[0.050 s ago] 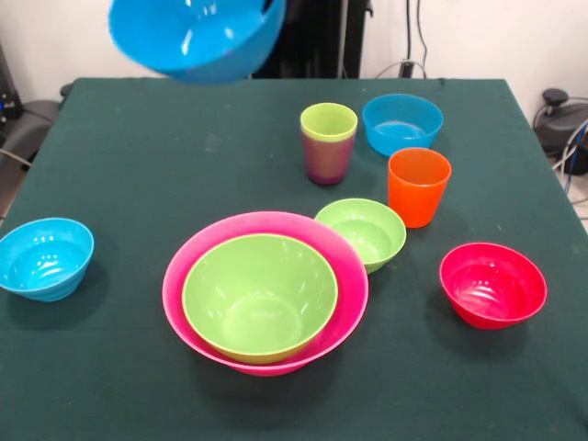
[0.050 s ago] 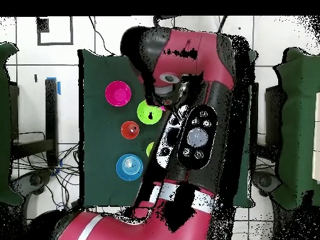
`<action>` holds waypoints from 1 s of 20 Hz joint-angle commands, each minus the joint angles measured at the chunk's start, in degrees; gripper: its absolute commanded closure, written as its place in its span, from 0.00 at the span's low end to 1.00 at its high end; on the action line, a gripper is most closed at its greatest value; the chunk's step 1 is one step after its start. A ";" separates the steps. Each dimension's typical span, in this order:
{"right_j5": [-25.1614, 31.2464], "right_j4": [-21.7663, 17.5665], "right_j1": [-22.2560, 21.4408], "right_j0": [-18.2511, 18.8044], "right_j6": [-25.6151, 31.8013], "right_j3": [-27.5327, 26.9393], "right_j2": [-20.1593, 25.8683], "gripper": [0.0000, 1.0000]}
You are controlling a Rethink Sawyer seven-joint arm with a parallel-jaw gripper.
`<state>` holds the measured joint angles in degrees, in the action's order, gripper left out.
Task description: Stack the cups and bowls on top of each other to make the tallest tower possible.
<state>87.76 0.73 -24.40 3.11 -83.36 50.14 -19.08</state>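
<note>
Large blue bowl (image 1: 197, 37) hangs tilted at upper left of the frame, off the tabletop (image 1: 138, 165); the hand itself is hidden, so whether it grips the rim I cannot tell. Glossy thin plastic: likely light, stiff, slippery; the rim is the place to hold. Tower (image 1: 265, 292), large green in pink, sits centre-low with open cloth to its left; small green bowl (image 1: 363, 231) crowds its right edge.

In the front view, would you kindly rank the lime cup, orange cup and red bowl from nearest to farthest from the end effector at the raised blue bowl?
1. Lime cup, far centre, closest to the raised blue bowl that hides the end effector.
2. Orange cup, further right.
3. Red bowl, near right.
</note>
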 commanded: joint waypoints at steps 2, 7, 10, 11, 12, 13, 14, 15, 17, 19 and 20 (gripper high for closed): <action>-16.76 3.18 2.48 -0.62 -7.79 12.89 9.38 1.00; -22.75 4.58 3.75 -0.26 -7.24 14.76 10.55 1.00; -23.82 4.91 4.29 -0.13 -7.07 14.94 10.85 1.00; -24.12 5.00 4.49 -0.03 -6.86 14.84 11.01 1.00; -23.99 5.19 4.76 0.07 -6.85 14.56 11.15 1.00; -23.86 5.39 5.02 0.18 -6.84 14.28 11.28 1.00; -24.06 5.60 5.22 0.31 -6.66 13.98 11.53 1.00; -24.25 5.81 5.41 0.44 -6.48 13.69 11.78 1.00; -26.27 6.52 5.35 0.87 -5.84 13.58 12.63 1.00; -25.75 6.87 5.86 0.89 -6.24 12.06 12.81 1.00; -25.56 6.90 6.38 0.83 -6.44 11.05 12.91 1.00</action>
<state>66.11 6.34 -20.34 3.26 -84.01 59.40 -14.10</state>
